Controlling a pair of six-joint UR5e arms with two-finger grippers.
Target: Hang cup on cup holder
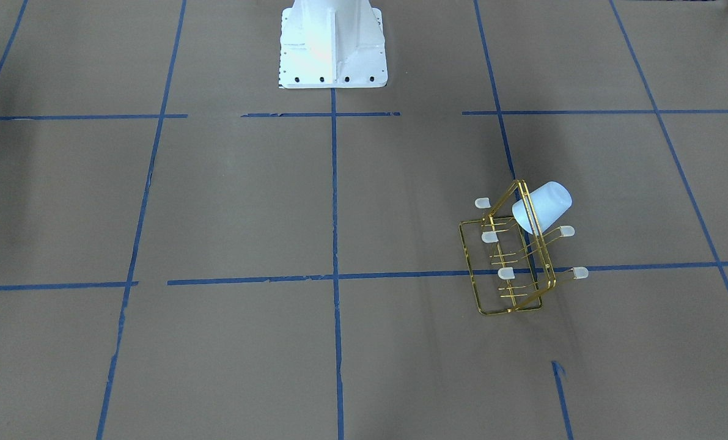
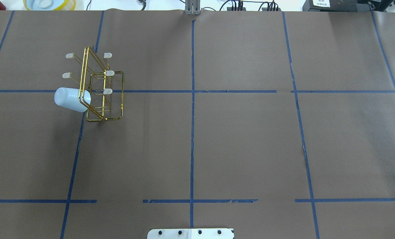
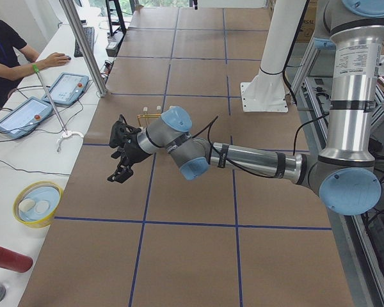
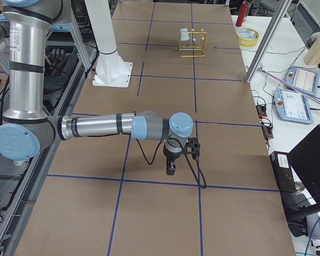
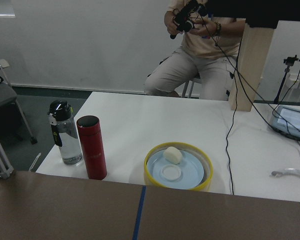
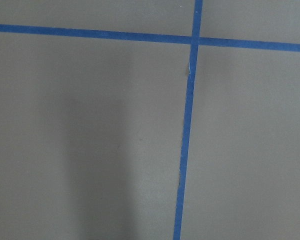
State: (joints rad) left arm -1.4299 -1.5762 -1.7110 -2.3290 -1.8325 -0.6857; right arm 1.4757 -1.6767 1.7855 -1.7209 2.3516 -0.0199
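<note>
The pale blue-white cup (image 1: 544,205) sits mouth-down and tilted on a prong of the gold wire cup holder (image 1: 469,267). In the overhead view the cup (image 2: 69,98) is at the holder's (image 2: 122,96) near-left corner, in the table's far left part. No gripper touches them. My left gripper (image 3: 118,163) shows only in the exterior left view, high near the holder's side of the table; it is open. My right gripper (image 4: 170,168) shows only in the exterior right view, far from the holder; it is open.
The white robot base (image 1: 332,43) stands at the table's middle edge. Beyond the table's left end, a side table holds a yellow-rimmed bowl (image 5: 177,167), a red bottle (image 5: 91,147) and a clear bottle (image 5: 65,132). An operator (image 3: 6,51) sits there.
</note>
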